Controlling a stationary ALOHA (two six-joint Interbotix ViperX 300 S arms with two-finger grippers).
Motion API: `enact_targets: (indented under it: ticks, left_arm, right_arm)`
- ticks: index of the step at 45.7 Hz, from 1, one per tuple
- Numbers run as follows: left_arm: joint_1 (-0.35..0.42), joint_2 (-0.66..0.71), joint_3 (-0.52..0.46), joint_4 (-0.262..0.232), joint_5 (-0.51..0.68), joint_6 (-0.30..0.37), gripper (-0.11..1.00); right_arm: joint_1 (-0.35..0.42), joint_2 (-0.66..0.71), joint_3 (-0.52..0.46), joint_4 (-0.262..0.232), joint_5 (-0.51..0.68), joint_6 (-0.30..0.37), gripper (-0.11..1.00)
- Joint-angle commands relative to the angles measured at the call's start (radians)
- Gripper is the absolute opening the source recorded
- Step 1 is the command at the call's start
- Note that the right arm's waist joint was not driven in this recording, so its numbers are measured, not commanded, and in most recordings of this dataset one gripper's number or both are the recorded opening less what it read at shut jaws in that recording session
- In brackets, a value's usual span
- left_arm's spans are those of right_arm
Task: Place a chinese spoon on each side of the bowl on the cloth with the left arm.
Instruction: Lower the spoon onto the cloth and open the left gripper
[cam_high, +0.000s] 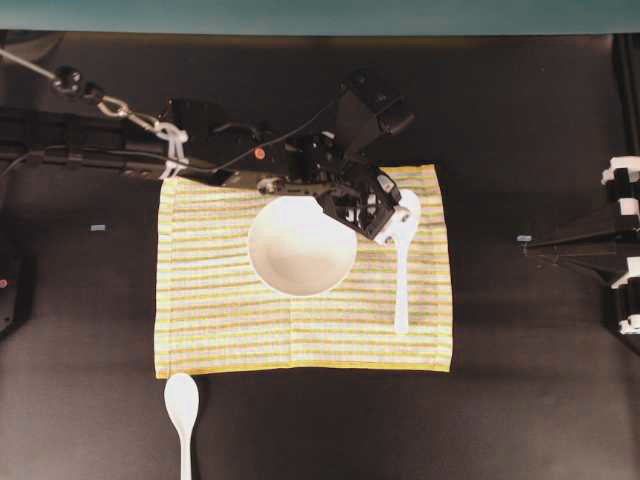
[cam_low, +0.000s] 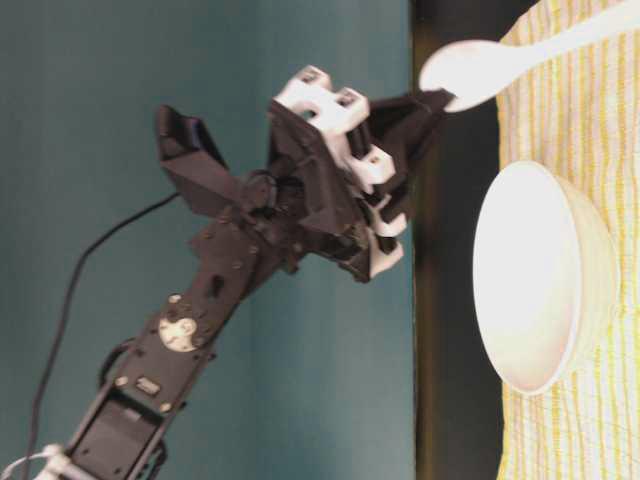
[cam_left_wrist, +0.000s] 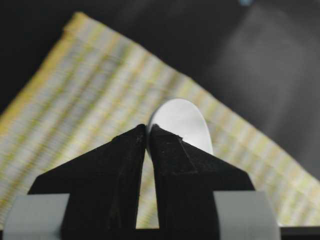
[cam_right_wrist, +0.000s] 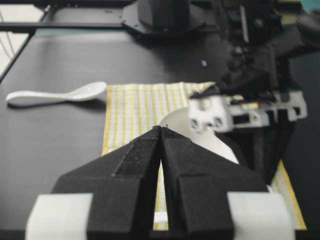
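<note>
We see our left gripper pinched shut on the scoop rim of one chinese spoon, right of the bowl on the cloth; its handle runs down-frame, over the cloth. The other spoon lies lower left, off the cloth. Our right gripper is closed, empty.

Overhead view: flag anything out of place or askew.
One spoon lies off the cloth, on the bare table below its lower-left corner, away from the bowl. The other spoon is on the cloth right of the bowl, its scoop pinched in the left gripper. The cloth sits slightly skewed. Nothing looks spilled or broken.
</note>
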Motion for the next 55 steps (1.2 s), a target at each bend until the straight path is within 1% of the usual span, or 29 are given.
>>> enact_targets:
  ticks: [1, 12, 24, 26, 28, 33, 38, 41, 43, 47, 50, 55]
  left_arm:
    - [0.006, 0.011, -0.005, 0.005, -0.008, 0.012, 0.06]
    - [0.006, 0.057, -0.003, 0.005, -0.012, 0.021, 0.06]
    - [0.006, 0.063, 0.023, 0.005, -0.069, 0.011, 0.07]
    - [0.006, 0.061, 0.025, 0.005, -0.072, 0.011, 0.09]
    - [0.006, 0.061, 0.023, 0.005, -0.072, 0.011, 0.16]
    - [0.003, 0.061, 0.018, 0.005, -0.074, 0.015, 0.40]
    - [0.003, 0.058, 0.015, 0.005, -0.066, 0.021, 0.71]
    - [0.000, 0.035, 0.020, 0.005, -0.049, 0.020, 0.82]
    - [-0.002, 0.011, 0.023, 0.005, -0.031, 0.021, 0.84]
    - [-0.014, -0.060, 0.035, 0.005, 0.018, 0.021, 0.82]
    - [-0.043, -0.127, 0.064, 0.005, 0.044, 0.014, 0.80]
    - [-0.106, -0.233, 0.141, 0.005, 0.048, 0.005, 0.80]
  right_arm:
    - [0.000, 0.005, -0.005, 0.002, -0.011, 0.008, 0.00]
    - [0.000, 0.005, -0.002, 0.002, -0.011, 0.006, 0.00]
    - [0.000, 0.005, 0.002, 0.002, -0.011, 0.006, 0.00]
    - [0.000, 0.005, 0.003, 0.002, -0.011, 0.006, 0.00]
    - [0.000, 0.005, 0.003, 0.002, -0.011, 0.006, 0.00]
    - [0.000, 0.005, 0.006, 0.002, -0.011, 0.006, 0.00]
    - [0.000, 0.005, 0.003, 0.002, -0.011, 0.006, 0.00]
    - [0.000, 0.005, 0.003, 0.002, -0.011, 0.006, 0.00]
    - [0.000, 0.002, 0.003, 0.002, -0.011, 0.006, 0.00]
    - [0.000, -0.008, 0.002, 0.002, -0.009, 0.006, 0.00]
    - [0.000, -0.015, 0.000, 0.002, -0.006, 0.008, 0.00]
    - [0.002, -0.021, -0.002, 0.002, -0.005, 0.008, 0.00]
